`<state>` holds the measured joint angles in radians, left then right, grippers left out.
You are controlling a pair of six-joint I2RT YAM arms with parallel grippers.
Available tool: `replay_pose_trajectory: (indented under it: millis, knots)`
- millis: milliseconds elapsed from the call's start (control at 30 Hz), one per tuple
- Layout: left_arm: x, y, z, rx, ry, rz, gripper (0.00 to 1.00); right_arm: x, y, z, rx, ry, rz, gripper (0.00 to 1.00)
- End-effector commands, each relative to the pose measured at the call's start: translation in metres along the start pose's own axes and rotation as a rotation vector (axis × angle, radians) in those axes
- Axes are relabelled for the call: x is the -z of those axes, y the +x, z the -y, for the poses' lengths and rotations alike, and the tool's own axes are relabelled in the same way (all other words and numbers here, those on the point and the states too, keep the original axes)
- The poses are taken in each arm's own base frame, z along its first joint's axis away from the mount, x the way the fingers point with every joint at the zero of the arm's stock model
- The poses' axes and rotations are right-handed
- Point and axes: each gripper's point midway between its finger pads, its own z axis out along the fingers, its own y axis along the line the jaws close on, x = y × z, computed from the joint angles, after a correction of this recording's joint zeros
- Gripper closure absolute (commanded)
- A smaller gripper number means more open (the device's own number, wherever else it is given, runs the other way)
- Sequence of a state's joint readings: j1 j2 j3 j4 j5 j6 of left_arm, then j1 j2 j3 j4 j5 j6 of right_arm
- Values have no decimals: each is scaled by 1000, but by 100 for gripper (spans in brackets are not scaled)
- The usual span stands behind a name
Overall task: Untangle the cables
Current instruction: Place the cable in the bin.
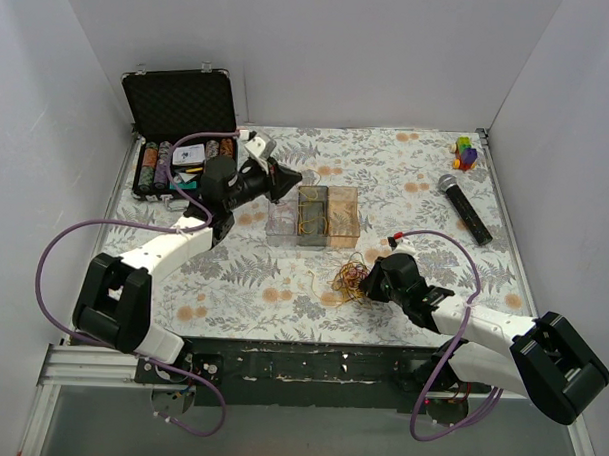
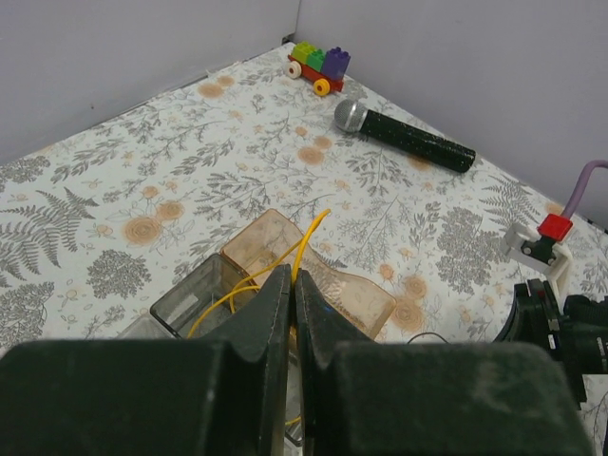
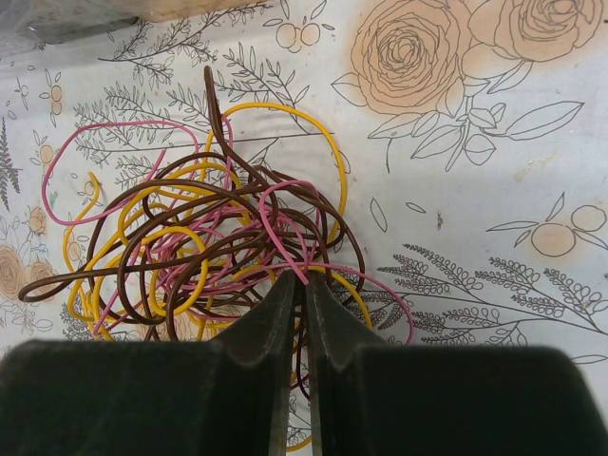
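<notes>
The cables [image 1: 351, 277] lie as a tangled bundle of yellow, pink and brown strands [image 3: 190, 237] on the floral cloth, just in front of three small clear boxes. My right gripper [image 3: 304, 281] sits at the bundle's near right edge [image 1: 371, 280], shut on a pink strand [image 3: 285, 242] that runs into its tips. My left gripper [image 2: 293, 274] hovers over the boxes [image 1: 286, 177], shut on a single yellow cable [image 2: 306, 237] that loops down into the grey box [image 2: 190, 299].
The three boxes stand side by side: clear [image 1: 281, 219], grey [image 1: 312, 216], amber [image 1: 343, 211]. An open case of poker chips [image 1: 178, 134] stands at the back left. A microphone [image 1: 463, 207] and a toy brick car [image 1: 466, 152] lie at the back right.
</notes>
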<state>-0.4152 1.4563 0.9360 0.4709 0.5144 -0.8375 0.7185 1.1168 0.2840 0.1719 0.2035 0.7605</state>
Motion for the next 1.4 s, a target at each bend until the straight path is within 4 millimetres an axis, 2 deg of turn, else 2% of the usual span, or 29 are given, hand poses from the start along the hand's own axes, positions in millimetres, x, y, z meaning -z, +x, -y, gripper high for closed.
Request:
replay_pose_trajectory:
  millis: [0, 333, 533, 967, 1067, 1233, 1367]
  knots:
    - [4, 9, 9, -60, 63, -30, 100, 9, 44, 42, 42, 145, -162, 85]
    - [9, 53, 54, -108, 292, -150, 100, 8, 42, 40, 41, 143, -159, 85]
    - [13, 82, 32, -185, 210, -220, 100, 9, 44, 42, 44, 146, -163, 85]
    - [-4, 102, -13, -158, 21, -324, 100, 8, 47, 43, 38, 142, -169, 85]
    - [-11, 107, -29, -115, -55, -360, 100, 8, 48, 44, 42, 144, -171, 85]
    - [-15, 114, -41, -93, -118, -396, 100, 8, 45, 43, 51, 146, -167, 85]
    - [-18, 130, -52, -54, -176, -486, 100, 7, 44, 42, 54, 144, -165, 85]
